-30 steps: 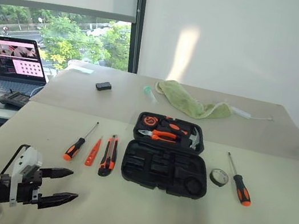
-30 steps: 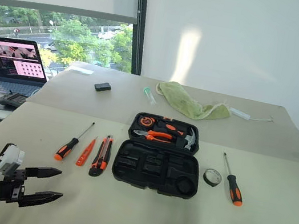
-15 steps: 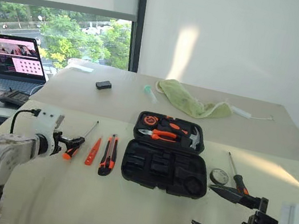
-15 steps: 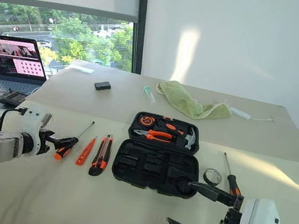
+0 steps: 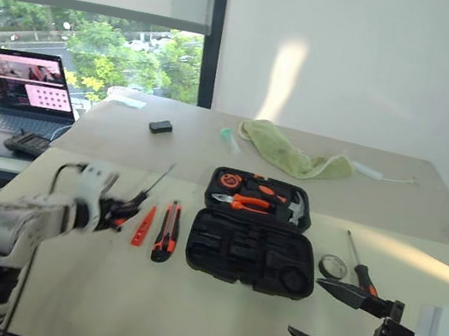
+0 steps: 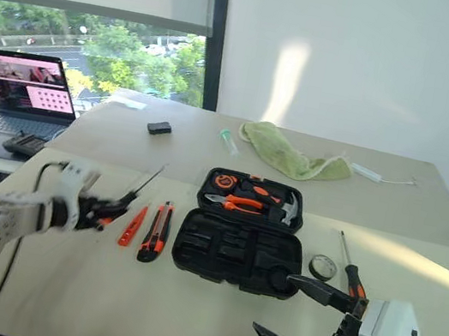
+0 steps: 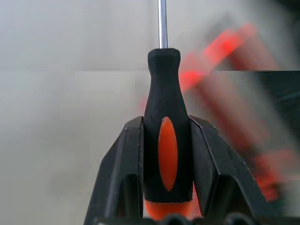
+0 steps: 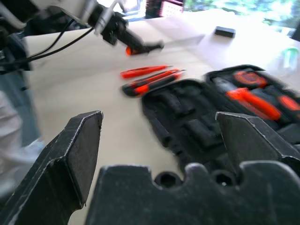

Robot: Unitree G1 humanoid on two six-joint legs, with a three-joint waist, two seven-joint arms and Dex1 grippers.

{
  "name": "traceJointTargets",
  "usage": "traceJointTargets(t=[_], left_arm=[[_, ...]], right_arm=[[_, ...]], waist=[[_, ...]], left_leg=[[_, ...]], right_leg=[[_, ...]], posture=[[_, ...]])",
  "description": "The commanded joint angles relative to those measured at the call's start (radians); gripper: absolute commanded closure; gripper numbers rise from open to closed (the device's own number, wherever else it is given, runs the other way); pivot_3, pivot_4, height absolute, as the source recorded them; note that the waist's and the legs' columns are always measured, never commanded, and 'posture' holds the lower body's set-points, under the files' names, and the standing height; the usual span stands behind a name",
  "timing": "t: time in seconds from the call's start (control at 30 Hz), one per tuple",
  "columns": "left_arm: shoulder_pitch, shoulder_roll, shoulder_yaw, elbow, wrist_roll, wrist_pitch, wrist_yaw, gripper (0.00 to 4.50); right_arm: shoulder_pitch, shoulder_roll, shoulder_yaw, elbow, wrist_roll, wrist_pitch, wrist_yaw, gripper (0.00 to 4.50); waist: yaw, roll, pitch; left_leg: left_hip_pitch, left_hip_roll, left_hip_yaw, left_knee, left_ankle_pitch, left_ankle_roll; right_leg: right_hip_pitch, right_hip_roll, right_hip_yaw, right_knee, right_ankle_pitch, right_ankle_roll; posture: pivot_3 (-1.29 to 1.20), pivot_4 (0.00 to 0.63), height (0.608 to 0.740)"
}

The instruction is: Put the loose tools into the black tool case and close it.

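My left gripper (image 5: pixel 119 209) is shut on the black-and-orange handle of a screwdriver (image 7: pixel 161 140), held off the table with its shaft (image 5: pixel 157 180) slanting up and away. The slim orange pen-like tool (image 5: pixel 143 226) and the utility knife (image 5: pixel 166 230) lie side by side just left of the black tool case (image 5: pixel 248 255). The case lies open, its front half showing bare moulded slots. To its right rest a small dark tape roll (image 5: pixel 331 266) and a second screwdriver (image 5: pixel 361 270). My right gripper (image 5: pixel 304 307) hangs open near the table's front right, nothing between its fingers.
Orange-handled pliers (image 5: pixel 240 202) and a hammer (image 5: pixel 292 206) sit in the case's lid half. A laptop (image 5: pixel 21 89) stands at the far left. On the back table lie a small black box (image 5: pixel 160 126), a clear vial (image 5: pixel 228 139) and a green cloth (image 5: pixel 292 156).
My left gripper reached the leftmost screwdriver, shut on its handle and lifted it off the table. My right gripper rose into view a second ago and has since kept still.
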Motion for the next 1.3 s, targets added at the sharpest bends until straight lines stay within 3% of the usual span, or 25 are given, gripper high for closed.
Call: traceJointTargets(t=[0.03, 0.17, 0.23, 0.37, 0.67, 1.0, 1.07, 1.1, 1.23, 1.3], left_arm=[[-0.136, -0.005, -0.233, 0.060, 0.090, -0.178, -0.249, 3.64], [-0.297, -0.093, -0.443, 0.260, 0.252, -0.335, -0.370, 3.64], [-0.409, -0.193, -0.558, 0.470, 0.382, -0.483, -0.408, 3.64], [-0.526, -0.299, -0.638, 0.785, 0.536, -0.691, -0.424, 3.64], [-0.656, -0.407, -0.645, 1.169, 0.721, -0.945, -0.422, 3.64], [-0.680, -0.413, -0.594, 1.280, 0.783, -1.035, -0.430, 3.64], [-0.679, -0.413, -0.579, 1.283, 0.779, -1.051, -0.442, 2.64], [-0.679, -0.415, -0.566, 1.277, 0.771, -1.057, -0.442, 2.48], [-0.666, -0.399, -0.439, 1.180, 0.649, -0.994, -0.539, 1.14], [-0.648, -0.387, -0.381, 1.114, 0.594, -0.902, -0.573, 1.14]], right_arm=[[0.057, 0.035, -0.020, -0.029, -0.045, -0.011, -0.041, 0.00], [0.111, 0.073, -0.046, -0.036, -0.049, -0.013, -0.078, 0.00], [0.173, 0.113, -0.084, -0.061, -0.061, -0.033, -0.086, 0.00], [0.258, 0.158, -0.110, -0.085, -0.082, -0.093, -0.094, 0.00], [0.437, 0.179, -0.050, -0.085, -0.120, -0.295, -0.144, 0.00], [0.490, 0.139, -0.025, -0.085, -0.133, -0.356, -0.193, 0.00], [0.487, 0.127, -0.029, -0.085, -0.125, -0.353, -0.195, 0.00], [0.488, 0.124, -0.032, -0.085, -0.122, -0.355, -0.193, 0.00], [0.487, 0.102, -0.038, -0.085, -0.108, -0.363, -0.195, 0.00], [0.486, 0.098, -0.041, -0.085, -0.106, -0.360, -0.194, 0.00]], waist=[[-0.001, 0.004, -0.002], [-0.014, 0.004, -0.002], [-0.018, 0.004, -0.002], [-0.022, 0.003, -0.001], [-0.033, 0.001, 0.000], [-0.034, 0.001, 0.000], [-0.034, 0.001, 0.000], [-0.034, 0.001, 0.000], [-0.029, 0.001, 0.000], [-0.027, 0.001, 0.000]], left_leg=[[0.001, -0.001, 0.002, 0.000, 0.000, 0.001], [0.003, -0.002, 0.006, 0.000, -0.007, 0.012], [0.002, -0.001, 0.006, 0.002, -0.007, 0.013], [-0.003, -0.001, 0.003, 0.008, -0.009, 0.016], [-0.005, -0.001, 0.004, 0.009, -0.012, 0.021], [-0.005, 0.000, 0.003, 0.013, -0.013, 0.022], [-0.005, 0.000, 0.003, 0.013, -0.013, 0.022], [-0.005, 0.000, 0.003, 0.014, -0.013, 0.022], [-0.007, 0.000, 0.003, 0.016, -0.013, 0.023], [-0.011, 0.000, 0.002, 0.018, -0.013, 0.023]], right_leg=[[0.001, 0.000, 0.000, 0.000, 0.000, 0.000], [0.003, 0.002, 0.003, -0.001, -0.001, 0.001], [0.003, 0.004, 0.003, -0.001, 0.000, 0.002], [0.002, 0.008, 0.005, -0.001, -0.002, 0.004], [0.000, 0.006, 0.006, 0.000, -0.005, 0.009], [0.000, 0.003, 0.006, 0.000, -0.004, 0.014], [0.000, 0.003, 0.006, 0.000, -0.004, 0.013], [0.001, 0.003, 0.006, 0.000, -0.004, 0.013], [0.000, 0.003, 0.006, 0.001, -0.003, 0.013], [-0.004, 0.003, 0.005, 0.002, -0.002, 0.012]], posture=[[0.00, 0.150, 0.740], [0.00, 0.150, 0.740], [0.00, 0.150, 0.740], [0.00, 0.150, 0.740], [0.00, 0.150, 0.740], [0.00, 0.150, 0.740], [0.00, 0.150, 0.740], [0.00, 0.150, 0.740], [0.00, 0.150, 0.740], [0.00, 0.150, 0.740]])
